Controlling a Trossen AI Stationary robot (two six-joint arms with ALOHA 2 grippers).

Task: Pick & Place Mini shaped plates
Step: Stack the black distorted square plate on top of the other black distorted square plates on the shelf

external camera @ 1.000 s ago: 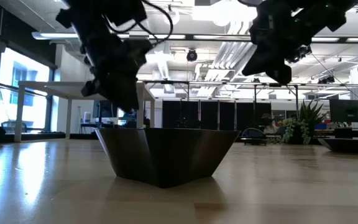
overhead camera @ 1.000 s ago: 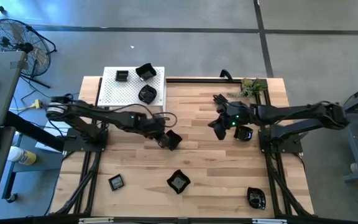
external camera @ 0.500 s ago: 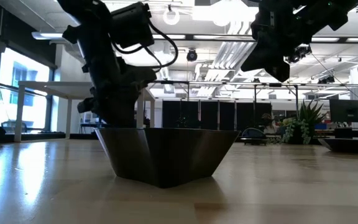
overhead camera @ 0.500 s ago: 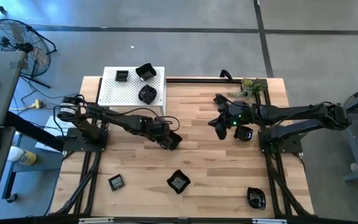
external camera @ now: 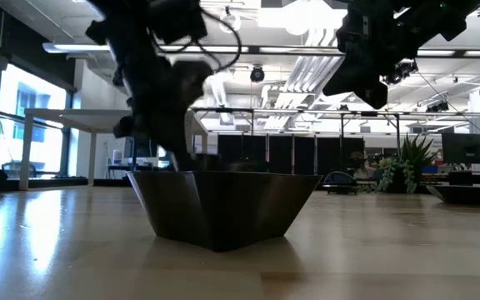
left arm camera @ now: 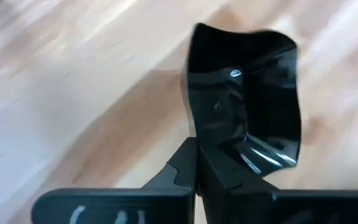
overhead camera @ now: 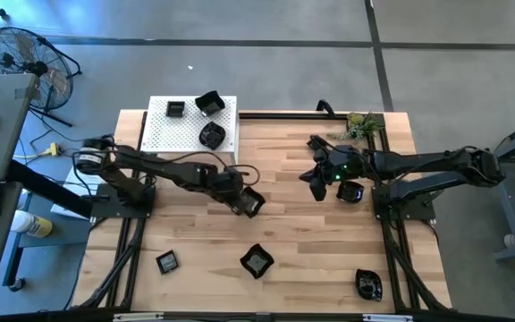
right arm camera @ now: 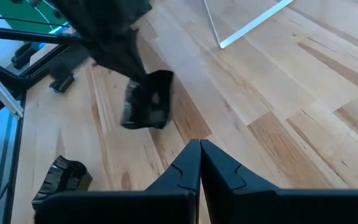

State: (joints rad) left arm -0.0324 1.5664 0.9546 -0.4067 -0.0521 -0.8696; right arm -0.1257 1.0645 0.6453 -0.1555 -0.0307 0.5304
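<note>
My left gripper (overhead camera: 241,202) is shut on a small glossy black plate (overhead camera: 252,204) near the table's middle; the left wrist view shows this angular dish (left arm camera: 244,93) close up. My right gripper (overhead camera: 314,183) is shut and holds nothing, hovering right of centre, with another black plate (overhead camera: 351,191) on the table beside its arm. Three plates sit on the white perforated stand (overhead camera: 164,134) at the far left. An angular plate (overhead camera: 257,261), a square one (overhead camera: 167,261) and a rounded one (overhead camera: 368,284) rest on the table along the near edge. My left gripper has the plate by the near part of its rim (left arm camera: 211,144), where its fingers (left arm camera: 185,163) close together. It comes in slanting down from the table's left. The plate stands out beyond the fingertips, hollow side up; whether its base is off the table I cannot tell.
A green plant sprig (overhead camera: 361,125) lies at the far right corner by a black frame rail. In the low view the angular plate (external camera: 223,208) fills the foreground and hides the held one. Bare wood lies between the two grippers.
My left gripper has come down onto the black plate near the table's middle, moved slightly toward the right edge, and shut on its rim. It is blurred in the low view now. The plate has hardly shifted.
</note>
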